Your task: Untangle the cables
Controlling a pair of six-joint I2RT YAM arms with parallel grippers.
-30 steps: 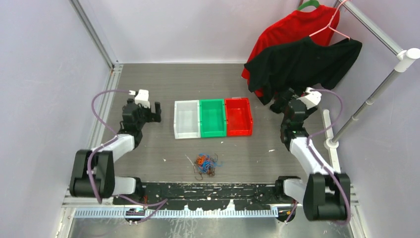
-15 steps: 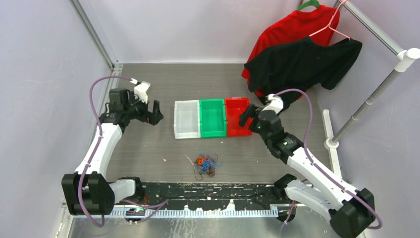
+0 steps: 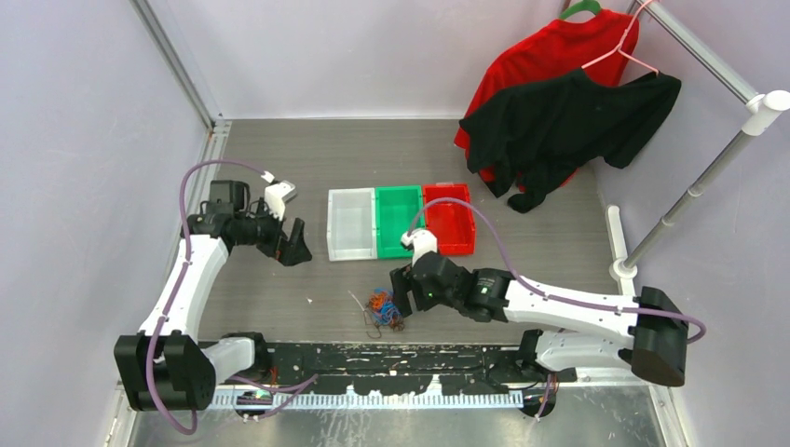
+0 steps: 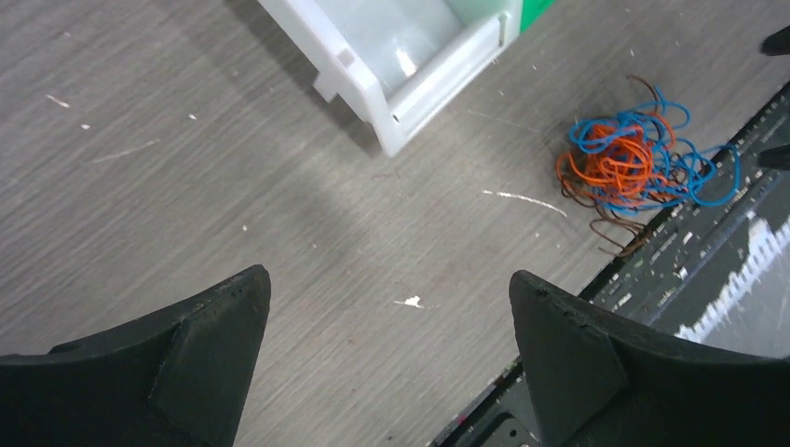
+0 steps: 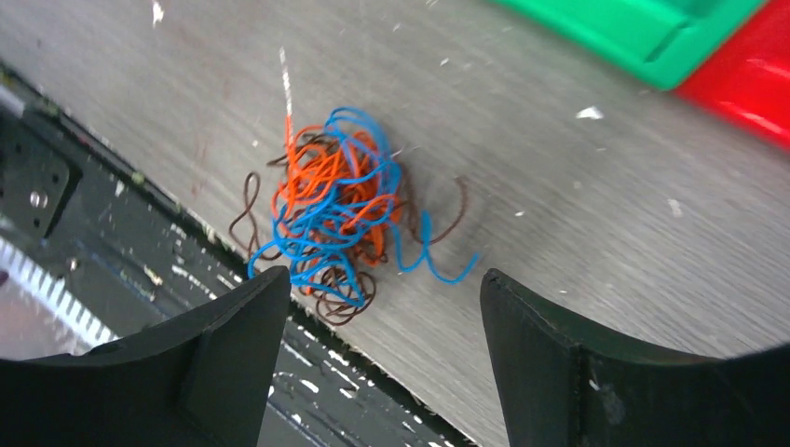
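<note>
Right end effector [image 3: 402,283] moved in from bins | cables [image 3: 388,307] just beside

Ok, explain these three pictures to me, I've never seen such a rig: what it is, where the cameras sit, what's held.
Two robot arms are bolted at the near edge of the table, each ending in a two-finger pincer. The wide picture looks down from above. The other two come from a camera on each wrist, showing that arm's own fingers. On the table lie a tangle of blue, orange and brown cables and white, green and red bins. The left pincer and right pincer are open, holding nothing; the right one is close to the tangle.
</note>
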